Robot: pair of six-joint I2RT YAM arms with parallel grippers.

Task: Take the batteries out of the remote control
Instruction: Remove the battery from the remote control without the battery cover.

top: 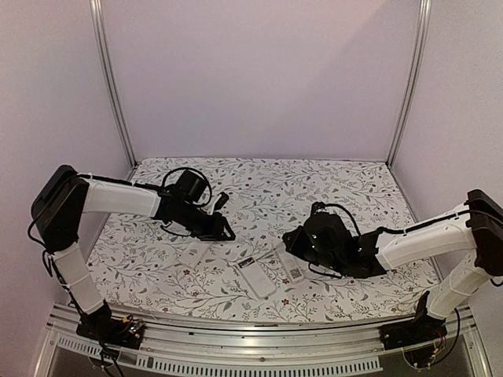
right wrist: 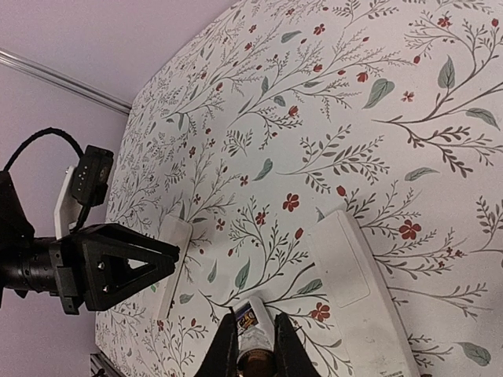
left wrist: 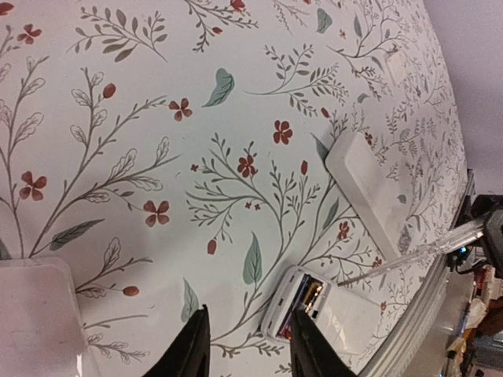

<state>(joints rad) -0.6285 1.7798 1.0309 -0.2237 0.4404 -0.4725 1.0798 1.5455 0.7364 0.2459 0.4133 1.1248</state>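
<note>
Two arms lean over a flowered desk (top: 314, 188). A white remote (left wrist: 346, 318) lies back-up near the middle of the near edge, its bay open so the batteries (left wrist: 308, 296) show. The left tool (left wrist: 251, 312) hangs partly open and empty beside that bay, seemingly lined up to pick a cell out. The right tool (right wrist: 255, 316) is pinched shut on a long thin clear shaft, apparently a screwdriver (right wrist: 251, 334), beside a white slab (right wrist: 354, 290).

The top camera looks down from behind the arm bases (top: 118, 330) over the whole floral table (top: 314, 177); both wrist cameras sit close (and tilted), sharing remotes (left wrist: 369, 192) by its near edge.
</note>
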